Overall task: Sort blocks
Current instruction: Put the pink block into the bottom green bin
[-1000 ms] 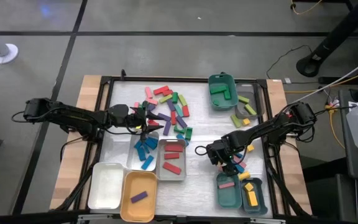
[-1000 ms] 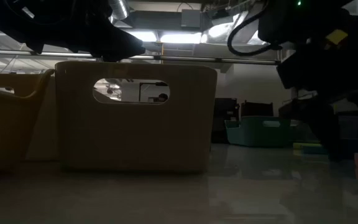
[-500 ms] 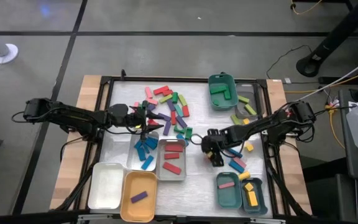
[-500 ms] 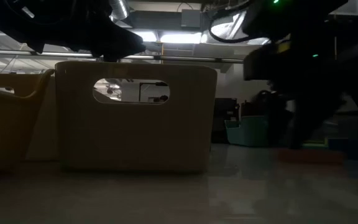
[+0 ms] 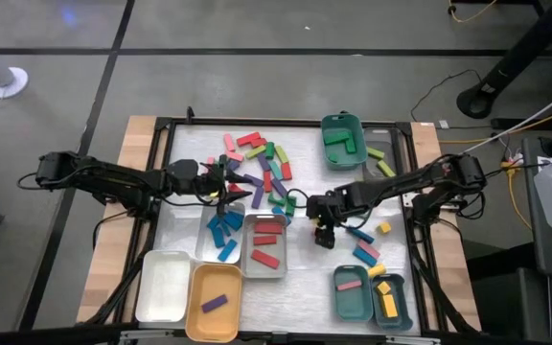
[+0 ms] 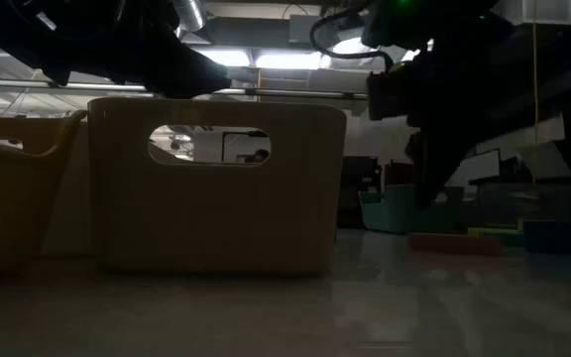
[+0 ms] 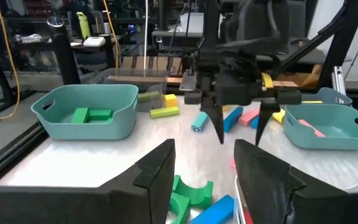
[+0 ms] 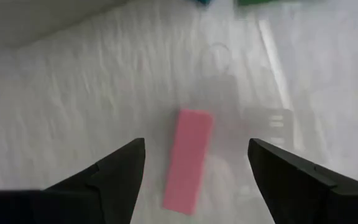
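The right gripper (image 8: 194, 180) hangs with fingers spread wide and empty, a pink block (image 8: 189, 160) lying flat on the table (image 8: 73, 106) just ahead between them. Farther off, the left gripper (image 5: 241, 187) hovers parted over the blocks (image 5: 262, 163).

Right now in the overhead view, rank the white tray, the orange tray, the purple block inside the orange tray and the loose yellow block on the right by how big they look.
Largest to smallest:
1-2. White tray and orange tray: they look about alike, so no ranking.
3. Purple block.
4. Loose yellow block, which looks smallest.
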Robot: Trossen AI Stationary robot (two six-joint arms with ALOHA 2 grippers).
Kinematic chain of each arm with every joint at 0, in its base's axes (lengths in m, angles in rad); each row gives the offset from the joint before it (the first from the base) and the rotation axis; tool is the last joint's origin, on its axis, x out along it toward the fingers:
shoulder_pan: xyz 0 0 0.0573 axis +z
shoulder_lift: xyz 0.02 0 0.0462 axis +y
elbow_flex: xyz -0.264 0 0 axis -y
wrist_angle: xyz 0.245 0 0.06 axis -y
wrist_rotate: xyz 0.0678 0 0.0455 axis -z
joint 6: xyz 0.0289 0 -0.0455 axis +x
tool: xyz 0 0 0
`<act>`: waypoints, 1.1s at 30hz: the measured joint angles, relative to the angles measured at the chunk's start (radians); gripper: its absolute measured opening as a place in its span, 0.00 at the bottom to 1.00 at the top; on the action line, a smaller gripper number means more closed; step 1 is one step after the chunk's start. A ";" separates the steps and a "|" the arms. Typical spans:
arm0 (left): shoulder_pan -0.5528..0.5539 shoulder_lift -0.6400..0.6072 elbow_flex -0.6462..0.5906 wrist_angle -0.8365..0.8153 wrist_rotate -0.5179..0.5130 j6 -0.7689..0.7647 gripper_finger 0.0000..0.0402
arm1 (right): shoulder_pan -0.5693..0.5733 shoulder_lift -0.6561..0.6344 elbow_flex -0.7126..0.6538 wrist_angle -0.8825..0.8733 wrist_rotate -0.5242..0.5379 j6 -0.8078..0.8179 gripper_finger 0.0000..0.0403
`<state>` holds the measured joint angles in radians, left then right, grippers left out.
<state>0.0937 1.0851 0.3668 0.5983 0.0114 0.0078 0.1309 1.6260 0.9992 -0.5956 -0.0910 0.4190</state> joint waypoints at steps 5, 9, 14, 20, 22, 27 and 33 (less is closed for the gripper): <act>0.000 0.000 0.000 -0.009 0.000 0.000 0.39 | 0.045 0.057 -0.014 -0.001 -0.001 0.022 0.71; 0.000 0.000 0.000 -0.006 0.000 0.000 0.39 | 0.080 0.108 -0.014 0.002 0.050 0.022 0.71; 0.000 0.000 0.000 -0.006 0.000 0.000 0.39 | 0.102 0.130 -0.011 0.001 0.116 0.022 0.62; 0.000 0.000 0.000 -0.006 0.000 0.000 0.39 | 0.101 0.132 -0.011 -0.008 0.130 0.022 0.35; 0.000 0.000 0.000 -0.006 0.000 0.000 0.39 | 0.099 0.130 -0.011 -0.012 0.122 0.022 0.26; 0.000 0.000 0.000 -0.006 0.000 0.000 0.39 | 0.096 0.111 0.002 -0.046 0.074 0.023 0.24; 0.000 0.000 0.000 -0.006 0.000 0.000 0.39 | 0.099 0.079 0.109 -0.197 -0.010 0.022 0.26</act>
<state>0.0937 1.0851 0.3668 0.5926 0.0116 0.0078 0.2298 1.7047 1.1082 -0.7921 -0.1012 0.4409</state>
